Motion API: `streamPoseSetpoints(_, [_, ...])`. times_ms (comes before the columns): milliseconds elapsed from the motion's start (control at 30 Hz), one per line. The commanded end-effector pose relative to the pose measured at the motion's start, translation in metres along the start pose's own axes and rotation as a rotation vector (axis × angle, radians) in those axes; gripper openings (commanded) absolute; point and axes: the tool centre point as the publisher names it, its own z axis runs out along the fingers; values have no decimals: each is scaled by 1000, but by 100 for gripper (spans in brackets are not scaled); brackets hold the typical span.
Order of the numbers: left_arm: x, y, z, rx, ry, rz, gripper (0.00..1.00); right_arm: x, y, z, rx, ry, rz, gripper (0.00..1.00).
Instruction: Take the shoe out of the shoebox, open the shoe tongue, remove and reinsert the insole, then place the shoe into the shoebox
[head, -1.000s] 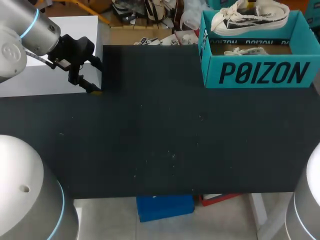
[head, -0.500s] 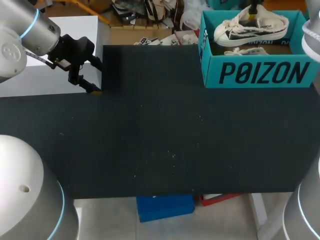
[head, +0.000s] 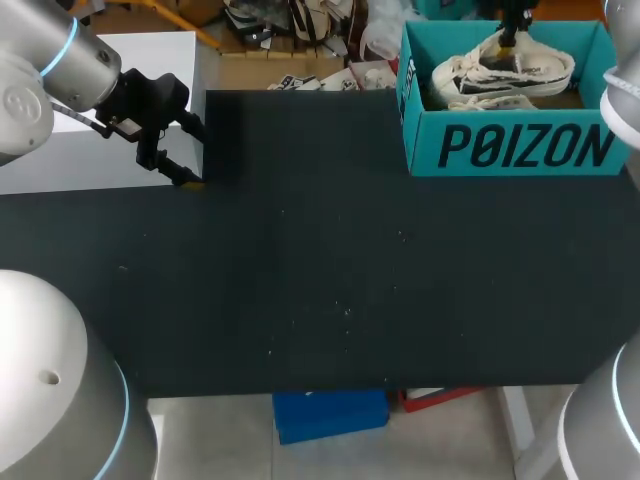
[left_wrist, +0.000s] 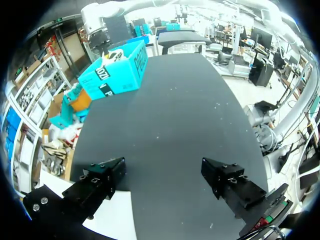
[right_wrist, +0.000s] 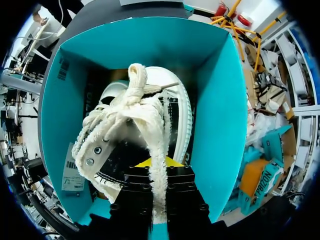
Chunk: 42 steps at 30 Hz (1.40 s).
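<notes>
The shoe (right_wrist: 170, 100) lies inside the shoebox (head: 520, 148) at the far right corner of the table (head: 300, 300). The right gripper (right_wrist: 159, 172) is closed on the white strip of lace or tongue rising from it. The left gripper (left_wrist: 162, 170) hangs wide open and empty at the table's far left edge. By my judgement the shoe is being set back into the box. The insole is hidden, laces cover most of the right fingertips, and a pale shape under the shoe may be a second one.
</notes>
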Motion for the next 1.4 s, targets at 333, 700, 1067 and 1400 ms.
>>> streamPoseSetpoints(333, [1,0,1,-1,-5,1,100,-55,-9,23,-21,183,-14,0])
streamPoseSetpoints(700, [1,0,1,-1,-5,1,100,-65,-8,31,-30,218,-43,0])
streamPoseSetpoints(1067, [1,0,1,-1,-5,1,100,-61,-4,40,-28,266,-68,0])
streamPoseSetpoints(1400, [1,0,1,-1,-5,1,100,-54,-5,45,-31,309,-79,0])
